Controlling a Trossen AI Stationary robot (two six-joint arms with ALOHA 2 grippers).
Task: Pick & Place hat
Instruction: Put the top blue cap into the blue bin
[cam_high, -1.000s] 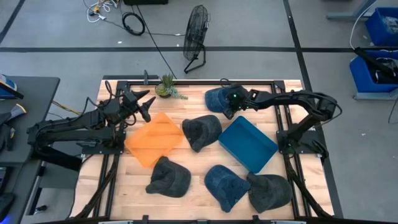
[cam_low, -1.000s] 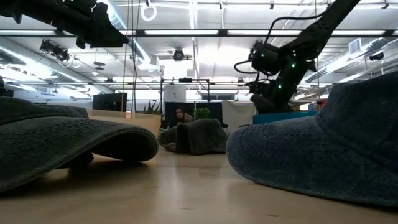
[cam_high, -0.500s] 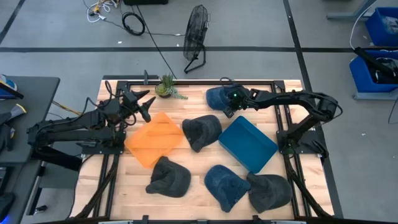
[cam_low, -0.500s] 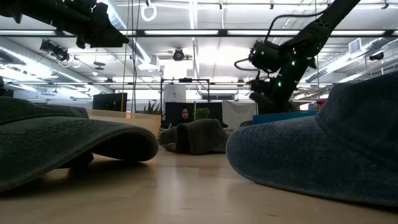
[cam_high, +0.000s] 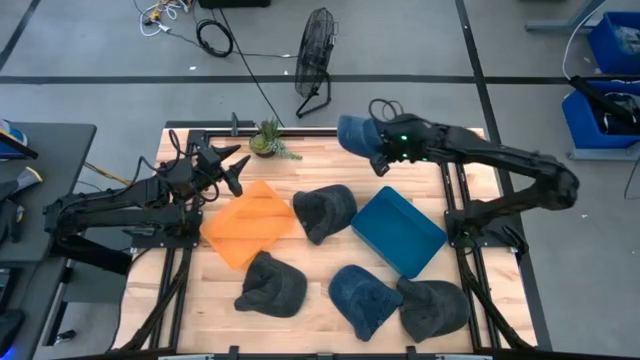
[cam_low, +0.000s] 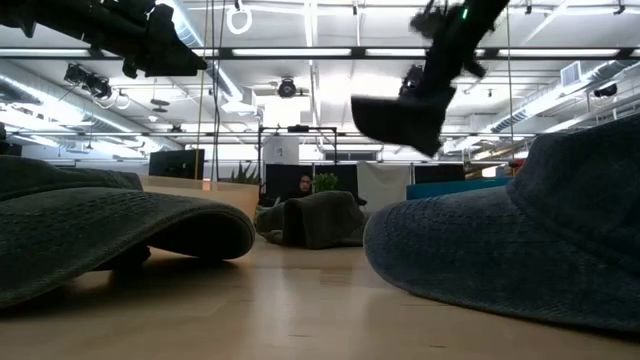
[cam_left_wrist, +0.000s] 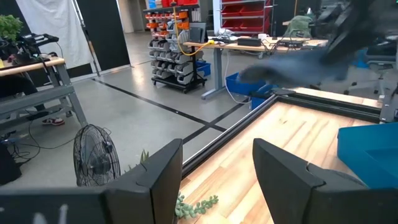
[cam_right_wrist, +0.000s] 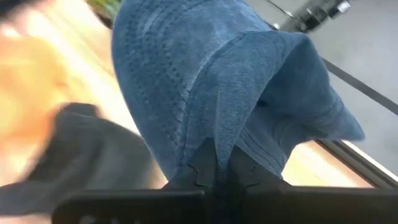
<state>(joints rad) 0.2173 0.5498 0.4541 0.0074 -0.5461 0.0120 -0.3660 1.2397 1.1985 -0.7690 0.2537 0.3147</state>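
Right wrist view shows the right gripper (cam_right_wrist: 217, 165) with its fingers pinched tight on a fold of the blue hat (cam_right_wrist: 211, 81), which hangs in the air above the table's far edge, clear of the wood in the low view. The blue tray (cam_high: 398, 232) sits nearer, empty, with four more hats (cam_high: 324, 211) on the table around it. The pick looks done; carrying and dropping remain. The left gripper (cam_left_wrist: 217, 174) waits parted at far left above the orange tray (cam_high: 247, 223).
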